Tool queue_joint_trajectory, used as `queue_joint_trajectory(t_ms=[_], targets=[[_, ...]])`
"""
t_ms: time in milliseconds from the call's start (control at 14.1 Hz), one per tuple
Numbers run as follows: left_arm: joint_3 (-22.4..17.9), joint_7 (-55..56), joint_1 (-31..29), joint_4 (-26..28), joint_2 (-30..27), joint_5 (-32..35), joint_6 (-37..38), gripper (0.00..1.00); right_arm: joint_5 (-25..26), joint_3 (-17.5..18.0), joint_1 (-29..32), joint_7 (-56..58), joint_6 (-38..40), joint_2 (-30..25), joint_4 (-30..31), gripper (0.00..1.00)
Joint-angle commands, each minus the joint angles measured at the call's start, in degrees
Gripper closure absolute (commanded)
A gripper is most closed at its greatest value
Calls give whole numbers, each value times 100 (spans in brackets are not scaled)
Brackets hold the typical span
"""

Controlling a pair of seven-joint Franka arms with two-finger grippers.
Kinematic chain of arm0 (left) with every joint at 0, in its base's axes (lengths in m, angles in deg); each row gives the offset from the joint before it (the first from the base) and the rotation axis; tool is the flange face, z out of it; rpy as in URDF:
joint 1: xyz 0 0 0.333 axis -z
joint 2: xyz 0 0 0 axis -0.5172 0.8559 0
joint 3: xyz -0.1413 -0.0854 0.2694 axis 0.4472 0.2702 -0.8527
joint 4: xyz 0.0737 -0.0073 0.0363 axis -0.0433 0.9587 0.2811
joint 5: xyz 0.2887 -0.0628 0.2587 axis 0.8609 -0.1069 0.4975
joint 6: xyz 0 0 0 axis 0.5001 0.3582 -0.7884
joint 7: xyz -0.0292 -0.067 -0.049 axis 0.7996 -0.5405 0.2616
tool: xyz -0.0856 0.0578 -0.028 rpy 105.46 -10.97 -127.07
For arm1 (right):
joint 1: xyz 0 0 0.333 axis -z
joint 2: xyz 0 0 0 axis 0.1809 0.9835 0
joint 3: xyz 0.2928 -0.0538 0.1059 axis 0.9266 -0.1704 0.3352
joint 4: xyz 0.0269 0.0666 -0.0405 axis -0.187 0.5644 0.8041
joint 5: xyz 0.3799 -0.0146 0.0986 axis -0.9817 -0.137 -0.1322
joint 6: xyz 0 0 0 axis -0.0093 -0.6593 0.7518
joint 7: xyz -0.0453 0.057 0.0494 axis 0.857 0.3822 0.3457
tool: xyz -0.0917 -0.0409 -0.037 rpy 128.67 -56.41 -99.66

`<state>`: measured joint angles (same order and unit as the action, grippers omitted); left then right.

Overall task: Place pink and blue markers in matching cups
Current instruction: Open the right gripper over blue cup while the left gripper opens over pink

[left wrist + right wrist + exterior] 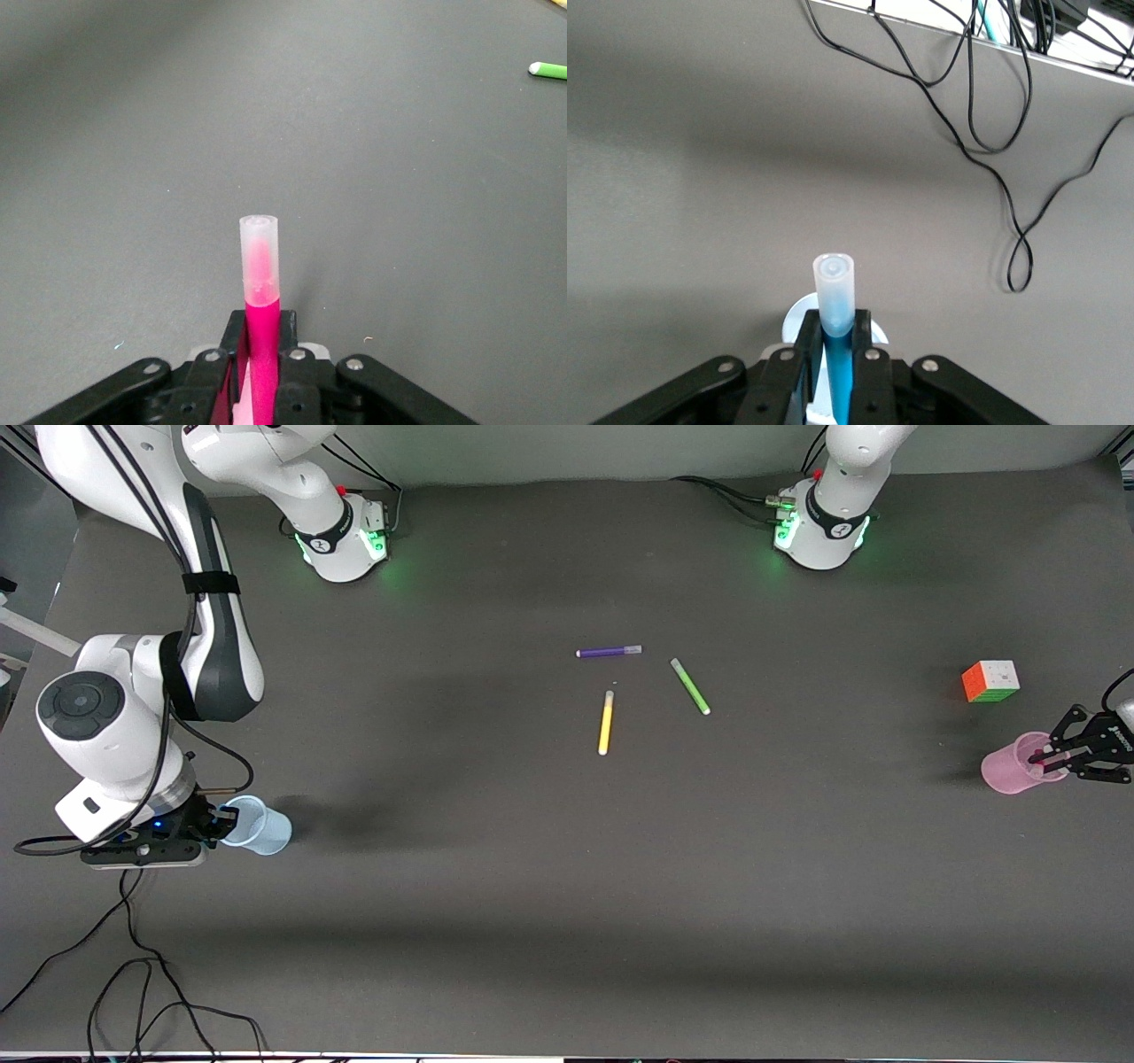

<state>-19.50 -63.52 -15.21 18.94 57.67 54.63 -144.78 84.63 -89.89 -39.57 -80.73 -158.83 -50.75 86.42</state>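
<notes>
Now | left end effector clamps pink marker, clear cap | right end effector clamps blue marker, seemingly over cup.

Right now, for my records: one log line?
left end effector: shut on pink marker, over pink cup | right end effector: shut on blue marker, over blue cup

The desk is lit evenly from overhead; soft shadows are cast toward the middle of the table, and wrist close-ups are slightly blurred.

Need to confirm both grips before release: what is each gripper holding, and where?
Left gripper clamps the slim magenta-pink marker on its coloured barrel; right gripper clamps the slim blue marker likewise.
</notes>
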Motion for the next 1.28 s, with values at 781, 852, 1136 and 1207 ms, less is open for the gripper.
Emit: queue_joint_trajectory(t_ms=[781,852,1136,1207], targets=[[102,-950,-383,-370,459,-457,392,0,53,-157,-82,131,-2775,-288,1920,100],[102,-897,-374,-413,433,-457,401,0,53,-165,-73,131,-2864,-262,1999,100],[129,171,-164,-791,56,-325,673,0,36,-183,-38,105,-2874,-218,2079,100],[129,611,-15,-818,-189,-133,752,0,27,-183,15,35,-2874,-192,2079,100]])
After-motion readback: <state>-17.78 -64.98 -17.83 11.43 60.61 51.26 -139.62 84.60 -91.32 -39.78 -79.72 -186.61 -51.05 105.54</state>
